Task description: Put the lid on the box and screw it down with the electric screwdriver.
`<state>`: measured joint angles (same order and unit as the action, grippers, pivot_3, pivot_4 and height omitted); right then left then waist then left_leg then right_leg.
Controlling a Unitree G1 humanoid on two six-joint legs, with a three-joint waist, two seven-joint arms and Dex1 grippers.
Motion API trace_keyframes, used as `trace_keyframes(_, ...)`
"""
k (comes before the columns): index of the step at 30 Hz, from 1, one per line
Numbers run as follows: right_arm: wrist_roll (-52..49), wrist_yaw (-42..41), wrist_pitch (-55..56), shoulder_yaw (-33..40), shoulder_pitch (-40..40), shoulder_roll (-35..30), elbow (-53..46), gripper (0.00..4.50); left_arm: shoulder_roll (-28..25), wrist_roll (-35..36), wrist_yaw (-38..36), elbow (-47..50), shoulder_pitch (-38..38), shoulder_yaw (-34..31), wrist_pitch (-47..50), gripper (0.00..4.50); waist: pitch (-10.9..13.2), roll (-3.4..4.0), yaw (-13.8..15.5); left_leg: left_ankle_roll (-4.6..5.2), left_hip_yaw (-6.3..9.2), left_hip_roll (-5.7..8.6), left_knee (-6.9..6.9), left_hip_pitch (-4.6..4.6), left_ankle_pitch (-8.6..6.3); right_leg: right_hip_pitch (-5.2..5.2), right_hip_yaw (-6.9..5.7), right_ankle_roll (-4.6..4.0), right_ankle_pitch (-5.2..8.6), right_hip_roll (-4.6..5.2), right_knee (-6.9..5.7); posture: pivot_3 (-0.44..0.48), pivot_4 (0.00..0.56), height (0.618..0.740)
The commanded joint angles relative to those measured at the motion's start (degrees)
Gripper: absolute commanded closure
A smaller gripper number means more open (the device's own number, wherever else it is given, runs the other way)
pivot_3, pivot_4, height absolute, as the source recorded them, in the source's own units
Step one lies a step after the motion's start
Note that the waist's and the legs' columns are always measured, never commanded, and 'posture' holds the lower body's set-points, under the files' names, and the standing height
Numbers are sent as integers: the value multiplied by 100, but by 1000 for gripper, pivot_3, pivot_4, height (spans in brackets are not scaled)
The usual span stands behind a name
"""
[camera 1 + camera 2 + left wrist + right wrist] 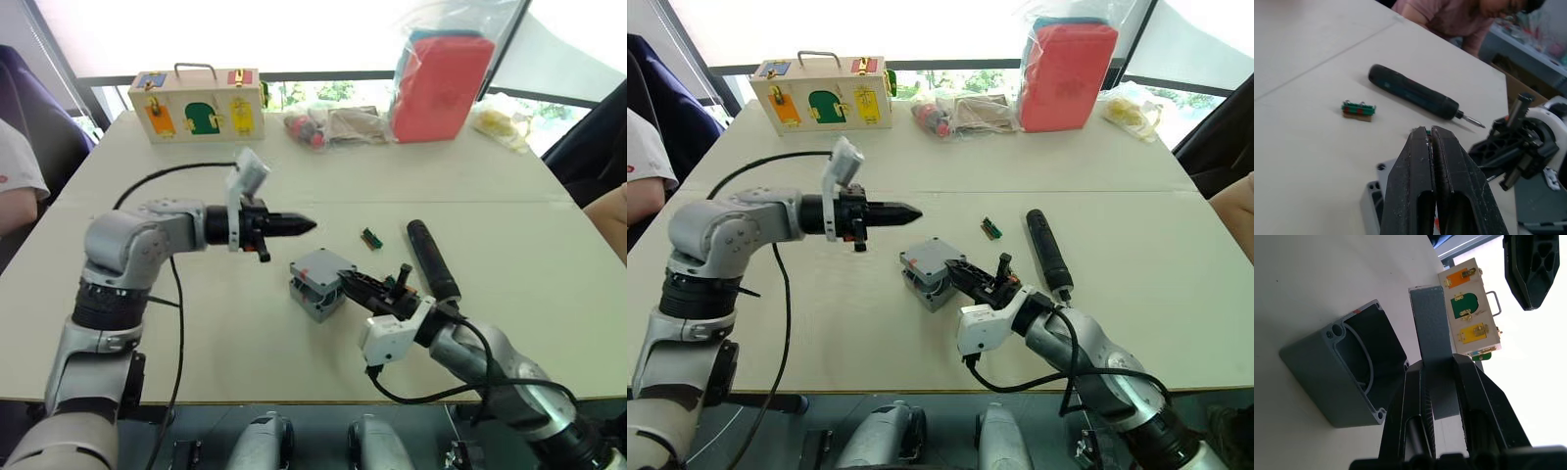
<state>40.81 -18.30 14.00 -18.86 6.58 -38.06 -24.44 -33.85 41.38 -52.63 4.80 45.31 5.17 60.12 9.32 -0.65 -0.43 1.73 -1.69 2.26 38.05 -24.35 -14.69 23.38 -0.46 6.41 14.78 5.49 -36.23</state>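
The box (1347, 377) sits open near the middle of the table (196, 323), and a white wire (1362, 363) curls along its inside wall. Over it the lid (319, 265) is tilted, one edge pinched between the fingers of the right gripper (350, 284), so it covers the box only at a slant.

Just beyond the right arm lies the screwdriver (432, 258), flat on the table with its bit towards the robot, apart from both grippers. A small green bit holder (370, 237) lies between it and the box. At the far edge stand a wooden latch box (196, 104), a red case in a clear bag (443, 86) and some crumpled bags (333, 125). A person's arm (607, 217) rests at the table's right side.

The left gripper (306, 226) hangs above the table, just past the box on its far left side, its fingers pressed together on nothing.
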Motion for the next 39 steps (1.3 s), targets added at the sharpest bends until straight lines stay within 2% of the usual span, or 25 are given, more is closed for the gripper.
trace_keyframes(1,307,86,73,15,37,158,-83,4348,-95,-174,-233,204,-44,204,-248,4392,0,0,-4,0,1,0,0,0,0,0,0,0,0,0,0,0,150,740)
trace_keyframes(14,664,230,194,116,-134,332,183,4348,141,-719,-539,-606,-25,515,-708,4392,0,0,0,2,1,0,0,1,0,-3,-1,0,0,-3,0,0,150,740)
trace_keyframes(35,1051,345,430,-29,-377,336,279,4348,254,-840,-577,-313,-149,637,-485,4392,0,0,-8,3,2,0,3,2,0,-3,0,0,0,-4,-3,0,150,740)
trace_keyframes(39,1114,307,458,-61,-330,328,425,4348,205,-1061,-624,-247,-246,895,-675,4392,-1,0,-9,3,2,0,3,5,0,-7,-1,0,0,-4,-3,0,150,740)
